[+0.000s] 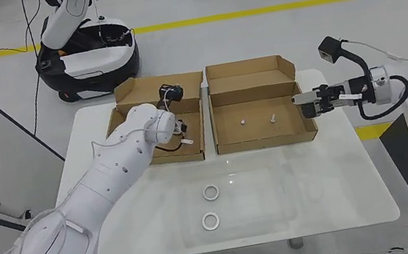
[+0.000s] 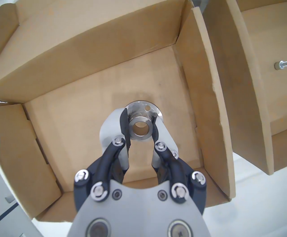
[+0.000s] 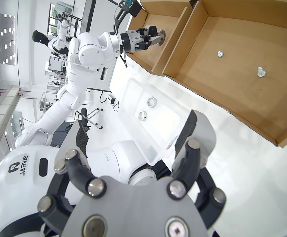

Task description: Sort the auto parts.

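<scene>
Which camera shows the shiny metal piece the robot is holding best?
The left wrist view. The piece is close up, held in the left gripper over the box, with its hole and flange clear. The right wrist view shows it small and far off. In the top view the arm covers it.

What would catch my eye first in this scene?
First, the left gripper, shut on a shiny metal bushing that it holds over the left box. Next come two bolts lying apart on the floor of the right box. Two white rings sit in a clear tray nearer the robot.
</scene>
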